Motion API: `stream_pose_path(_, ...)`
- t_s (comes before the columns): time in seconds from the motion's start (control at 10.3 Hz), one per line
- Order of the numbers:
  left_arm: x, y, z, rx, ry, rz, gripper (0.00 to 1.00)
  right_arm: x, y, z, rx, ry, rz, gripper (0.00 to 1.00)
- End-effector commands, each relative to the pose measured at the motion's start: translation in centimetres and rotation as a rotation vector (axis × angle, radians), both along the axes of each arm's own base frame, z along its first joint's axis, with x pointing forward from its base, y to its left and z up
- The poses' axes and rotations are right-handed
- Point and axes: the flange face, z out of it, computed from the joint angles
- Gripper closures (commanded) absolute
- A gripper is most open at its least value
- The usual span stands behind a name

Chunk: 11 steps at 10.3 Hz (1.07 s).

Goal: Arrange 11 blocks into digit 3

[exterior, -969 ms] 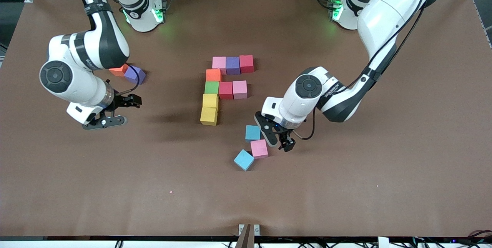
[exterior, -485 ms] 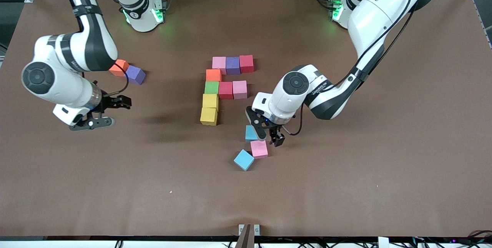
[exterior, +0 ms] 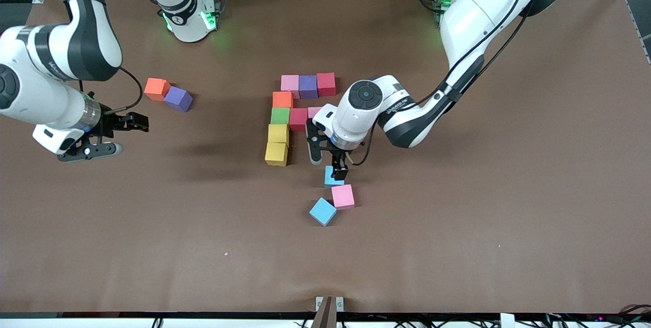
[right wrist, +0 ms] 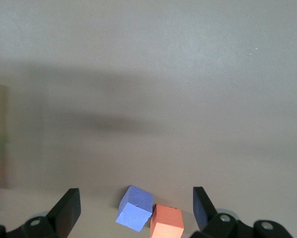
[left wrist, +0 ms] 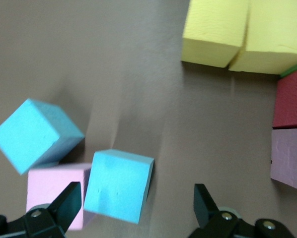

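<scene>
Brown worktop (exterior: 457, 226), wide bare room nearer the front camera and toward the left arm's end. Your blocks (exterior: 297, 114): nine joined mid-worktop. Loose trio nearer the camera: blue block (exterior: 330, 179), pink block (exterior: 343, 197), second blue block (exterior: 323, 211). Orange block (exterior: 156, 88) and purple block (exterior: 178, 98) sit touching toward the right arm's end. Left hand (exterior: 325, 161), spread, empty, over the first blue block; its wrist view shows that block (left wrist: 118, 184) between the fingers (left wrist: 64, 206). Right hand (exterior: 109, 137), spread, empty, rises and moves away.

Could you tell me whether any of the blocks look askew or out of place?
Yes: the sky blue block nearest the front camera sits rotated against the grid. An orange block and a tilted purple block lie stray toward the right arm's end.
</scene>
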Motion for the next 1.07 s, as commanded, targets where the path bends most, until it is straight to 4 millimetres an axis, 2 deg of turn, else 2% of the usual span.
stream_pose_path(0.0, 0.9, -0.1, -0.1, -0.01, -0.033, -0.137, 0.0, -1.6, -0.7, 1.9, 0.017, -0.011, -0.004, 0.0)
stream_pose_path(0.19, 0.9, -0.1, -0.8, -0.003, -0.041, -0.21, 0.0, -2.4, -2.0, 4.0, 0.023, -0.026, -0.009, 0.0)
stream_pose_path(0.39, 1.9, 0.5, -1.5, -0.005, -0.055, -0.264, 0.0, -3.3, -2.3, 6.3, 0.027, -0.009, -0.012, 0.0)
stream_pose_path(0.68, 4.0, 0.6, -1.5, -0.046, -0.088, -0.264, 0.0, -4.2, -3.4, 12.2, 0.016, -0.021, -0.021, 0.0)
stream_pose_path(0.78, 4.2, 0.0, -1.8, -0.081, -0.104, -0.249, 0.0, -4.2, -4.6, 13.9, 0.015, -0.033, -0.036, 0.0)
stream_pose_path(0.97, 4.2, -0.1, -2.2, -0.093, -0.105, -0.237, 0.0, -4.2, -5.5, 17.2, -0.03, -0.053, -0.041, 0.0)
